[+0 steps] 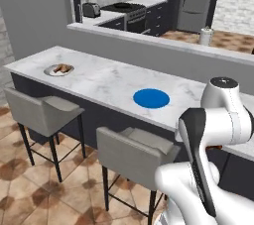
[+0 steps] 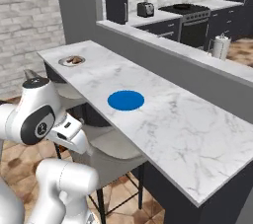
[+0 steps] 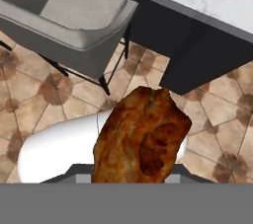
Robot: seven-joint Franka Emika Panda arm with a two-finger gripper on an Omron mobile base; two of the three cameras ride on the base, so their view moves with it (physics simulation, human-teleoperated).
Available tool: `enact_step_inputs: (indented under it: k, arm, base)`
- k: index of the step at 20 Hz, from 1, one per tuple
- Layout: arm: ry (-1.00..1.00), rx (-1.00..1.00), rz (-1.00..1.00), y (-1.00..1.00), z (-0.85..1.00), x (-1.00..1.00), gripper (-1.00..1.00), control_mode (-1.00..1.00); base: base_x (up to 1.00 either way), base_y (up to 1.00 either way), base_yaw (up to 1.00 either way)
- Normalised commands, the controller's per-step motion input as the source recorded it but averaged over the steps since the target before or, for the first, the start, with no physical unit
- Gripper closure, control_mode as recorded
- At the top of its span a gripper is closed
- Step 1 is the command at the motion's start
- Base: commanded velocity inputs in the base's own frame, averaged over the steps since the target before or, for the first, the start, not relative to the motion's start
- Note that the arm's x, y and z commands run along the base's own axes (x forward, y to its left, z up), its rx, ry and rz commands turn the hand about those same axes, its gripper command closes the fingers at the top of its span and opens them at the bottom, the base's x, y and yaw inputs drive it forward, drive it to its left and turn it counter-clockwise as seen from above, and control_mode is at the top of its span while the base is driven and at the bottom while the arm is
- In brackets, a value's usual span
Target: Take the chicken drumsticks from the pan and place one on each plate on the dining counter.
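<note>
**Drumstick in hand, blue plate waiting**

Marble runs long across the left base view: the dining counter (image 1: 104, 83) carries a pale plate (image 1: 59, 70) near its far left end with a brown piece, seemingly a drumstick (image 1: 61, 68), already lying on it, and a bare blue plate (image 1: 151, 98) well apart from it, nearer the arm. Two grey stools (image 1: 134, 149) stand along the counter's near side. To my eye one delivery is done and the blue plate is the one left to fill.

From the right base view the same slab stretches away, the blue plate near its middle and the pale plate far off by the brick wall. The arm is folded beside the counter edge, its hand above the top's level.

Looking along the hand, a lumpy golden-brown chicken drumstick (image 3: 141, 136) sits right at the gripper (image 3: 136, 178), the fingers closed on it and hidden behind the meat. Beyond it lie the tiled floor, a stool seat and the counter's dark base.

To do this well, I would lift clear of the counter edge first, then travel over the blue plate, come down close to its centre, and only then release, so the piece does not roll off.
</note>
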Motion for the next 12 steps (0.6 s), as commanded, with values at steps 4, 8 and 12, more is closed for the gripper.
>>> enact_step_inputs:
  k: [4, 8, 12]
  arm:
    - [0.00, 0.00, 0.00, 0.00, 0.00, 0.00, 1.00, 1.00]
    - [0.00, 0.00, -0.11, 0.09, -0.01, 0.25, 1.00, -1.00]
    - [0.00, 0.00, -0.20, 0.08, 0.00, 0.56, 1.00, -1.00]
  base:
    - [0.61, 0.32, -0.24]
    - [0.30, 0.14, -0.12]
    - [0.00, 0.00, 0.00]
